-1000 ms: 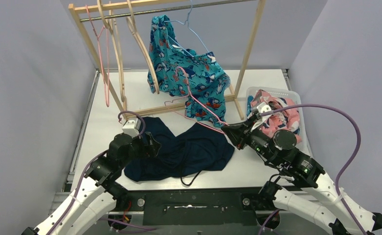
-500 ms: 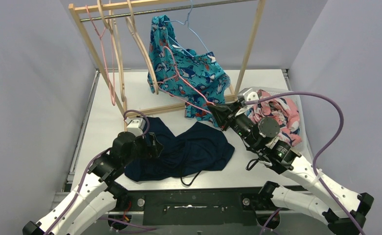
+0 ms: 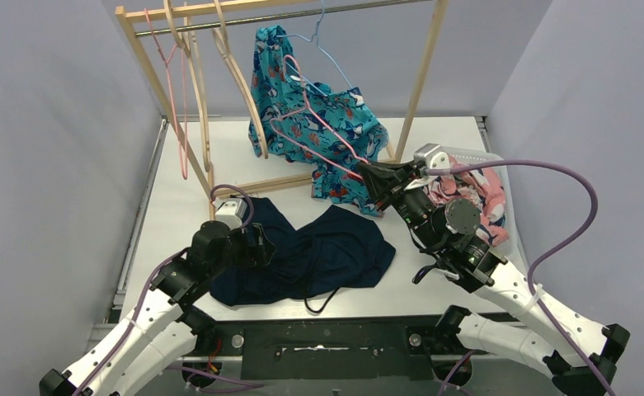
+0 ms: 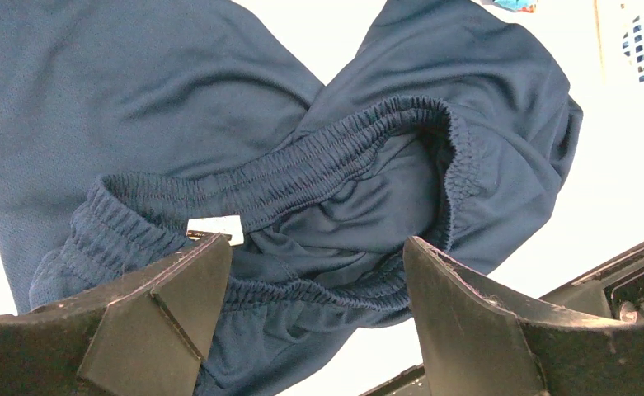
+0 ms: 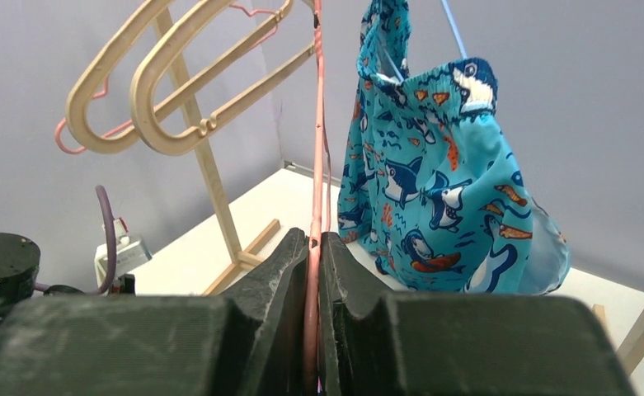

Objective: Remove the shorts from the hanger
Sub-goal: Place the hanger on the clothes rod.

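The dark navy shorts (image 3: 310,256) lie flat on the table, off any hanger, and fill the left wrist view (image 4: 302,165). My left gripper (image 3: 256,245) hovers open and empty just above their waistband (image 4: 318,177). My right gripper (image 3: 366,176) is shut on an empty pink wire hanger (image 3: 314,124), held up in front of the rack; it shows clamped between the fingers in the right wrist view (image 5: 315,247). The teal shark-print shorts (image 3: 314,124) hang on a blue hanger (image 3: 322,45) on the rail, also in the right wrist view (image 5: 434,181).
A wooden rack (image 3: 421,74) stands at the back with empty wooden hangers (image 3: 236,74) and a pink hanger (image 3: 174,99) on its rail. A white basket (image 3: 500,165) at the right holds the pink-and-navy floral shorts (image 3: 471,190).
My right gripper has lifted the pink hanger up and left, from low to higher in front of the teal shorts. The left gripper has barely moved over the navy shorts.
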